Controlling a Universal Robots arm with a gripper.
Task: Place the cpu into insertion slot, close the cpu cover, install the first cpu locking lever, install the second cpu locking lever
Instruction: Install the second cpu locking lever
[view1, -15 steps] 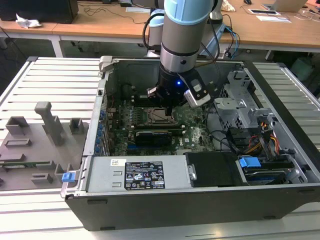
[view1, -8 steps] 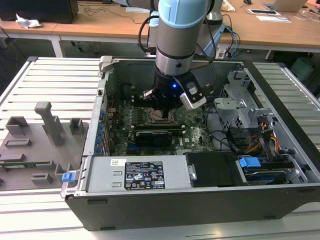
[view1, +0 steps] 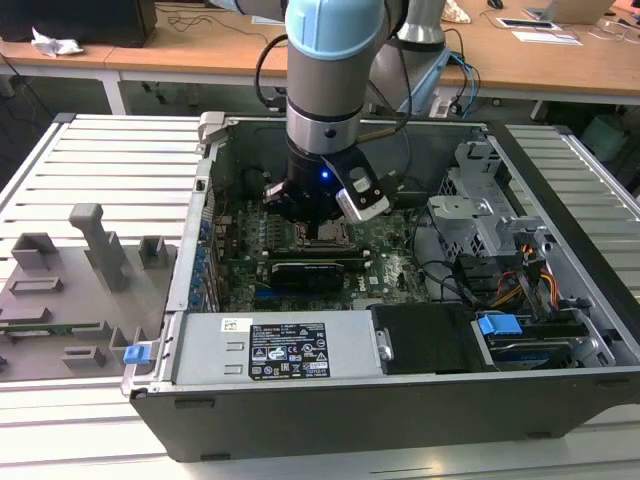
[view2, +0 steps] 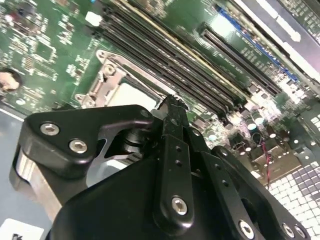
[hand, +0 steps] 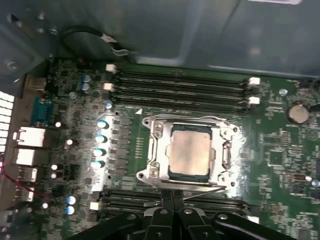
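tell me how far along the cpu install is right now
Done, it appears: the cpu sits in the socket, and the cpu cover lies flat around it as a metal frame. In hand: nothing; the hand sits shut at the cover's edge by a thin lever. Left: whether either locking lever is latched can't be told.

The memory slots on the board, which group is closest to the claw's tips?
The group of long black memory slots along the socket's near edge, right at the claw; the other group lies across the chip.
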